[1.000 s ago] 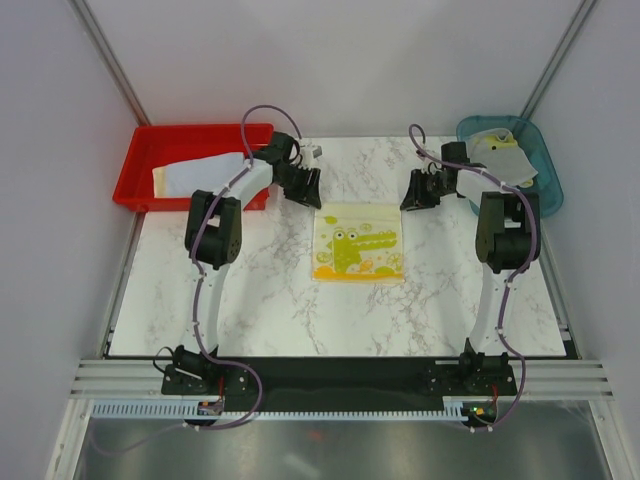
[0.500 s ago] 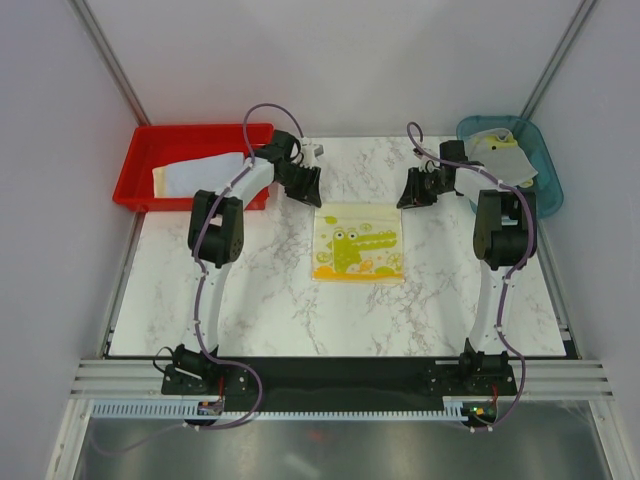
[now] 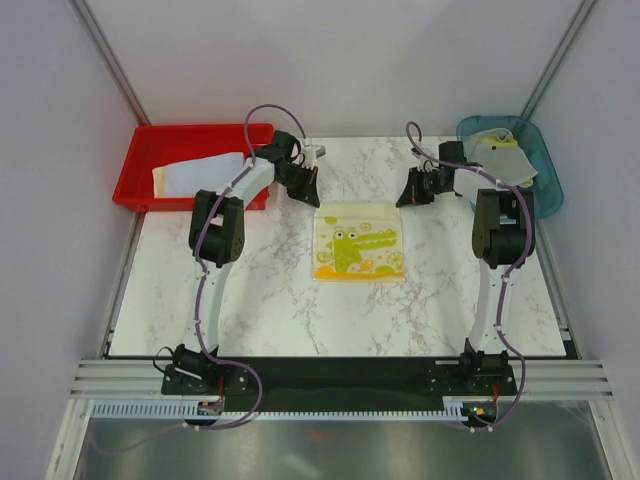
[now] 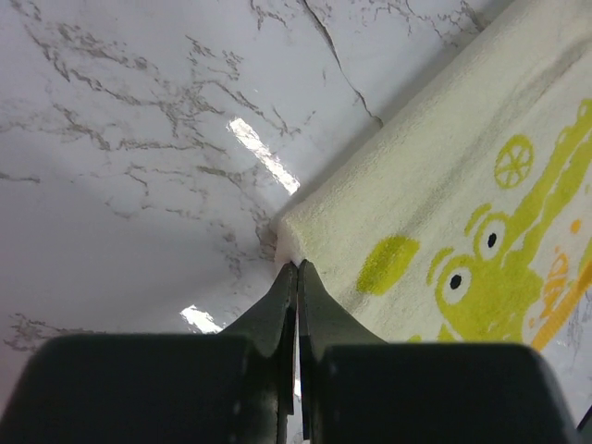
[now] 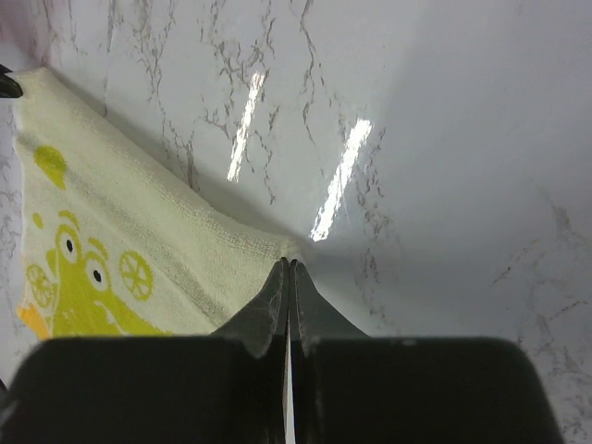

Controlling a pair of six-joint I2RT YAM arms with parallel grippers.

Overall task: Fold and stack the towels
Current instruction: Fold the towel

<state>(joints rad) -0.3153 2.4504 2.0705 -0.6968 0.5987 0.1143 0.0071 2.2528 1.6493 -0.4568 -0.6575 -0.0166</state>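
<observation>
1. Left claw (image 3: 313, 196) stands at the upper middle of the top view with its two fingers pressed flat together. In its wrist view (image 4: 297, 266) the tips meet right at a corner of the crocodile towel (image 4: 462, 185) and pinch that corner.
2. Right claw (image 3: 405, 198) is also closed tight. Its wrist view (image 5: 289, 264) shows the towel's edge rising in a small peak into the fingertips, so it grips the opposite far corner.
3. A red tray (image 3: 140, 165) sits at the upper left of the top view, on the marble table (image 3: 250, 290). It holds a pale folded towel (image 3: 195, 175). The left arm's elbow overlaps the tray's right end in that view.
4. A teal bin (image 3: 548, 195) sits at the upper right with a heap of pale cloths (image 3: 505, 155) inside. The right arm's upper link crosses in front of the bin's left side.
5. Nothing lies on the marble between the two claws and the cloth they hold.
6. The crocodile towel (image 3: 358, 243) lies spread flat near the centre of the table, print side up. Its two upper corners lie under the claws and its lower edge is free. Both containers stand well apart from it.
</observation>
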